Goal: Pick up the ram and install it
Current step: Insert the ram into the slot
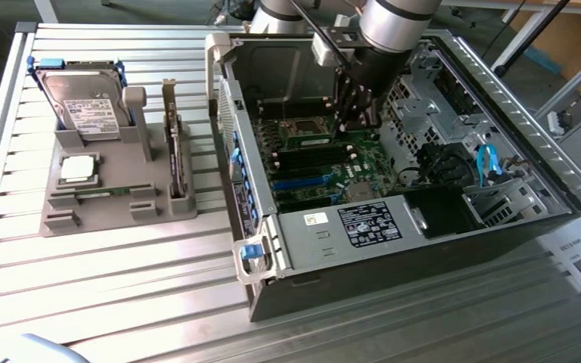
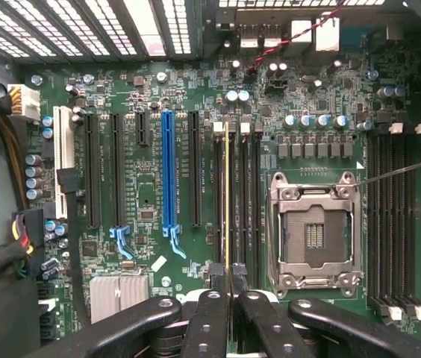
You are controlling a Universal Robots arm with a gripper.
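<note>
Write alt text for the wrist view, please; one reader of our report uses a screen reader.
The gripper holds the ram edge-on, lined up with the black memory slots beside the empty CPU socket.

ram (image 2: 226,194) beside CPU socket (image 2: 315,231), inside case (image 1: 371,296)

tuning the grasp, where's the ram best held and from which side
Probably grip the ram midway along its top edge, pinching both flat faces from above the motherboard. It stands thin and edge-on along the slots, so its lower contact edge stays free.
</note>
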